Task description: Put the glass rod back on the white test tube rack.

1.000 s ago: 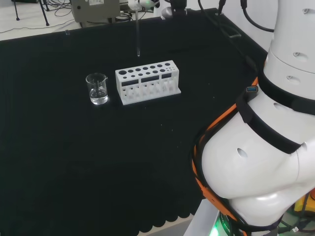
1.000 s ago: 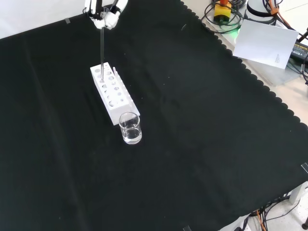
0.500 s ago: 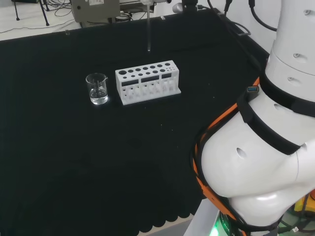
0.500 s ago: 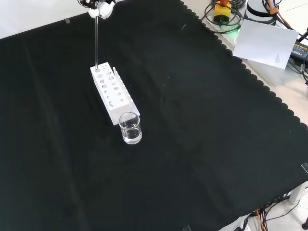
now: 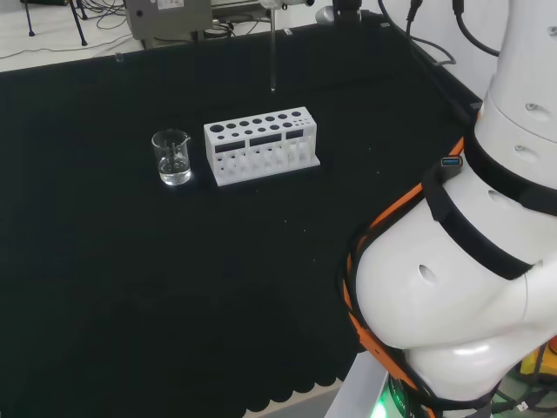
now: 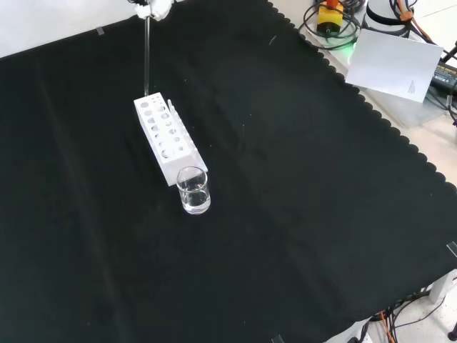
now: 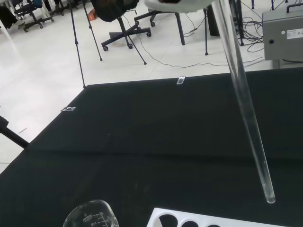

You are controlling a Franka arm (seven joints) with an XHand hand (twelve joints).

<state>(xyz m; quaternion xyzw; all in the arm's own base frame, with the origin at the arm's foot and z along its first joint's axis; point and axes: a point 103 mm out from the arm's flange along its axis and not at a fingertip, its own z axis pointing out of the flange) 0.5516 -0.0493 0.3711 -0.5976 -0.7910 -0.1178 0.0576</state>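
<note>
Fingers (image 6: 153, 8) gripping rod (image 6: 146, 53) upright, hovering above rack (image 6: 166, 138); risking missing hole, tip striking top.

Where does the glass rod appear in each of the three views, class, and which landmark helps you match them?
Head view: glass rod hangs upright at top centre, above the white rack.
Front view: rod upper left, its tip over the rack's far end.
Wrist view: rod runs diagonally.
Shared landmark: the rack.

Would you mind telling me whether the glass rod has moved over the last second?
Yes. In the head view the glass rod has shifted right along the white test tube rack, from above its left part towards its right part, and risen slightly.
</note>
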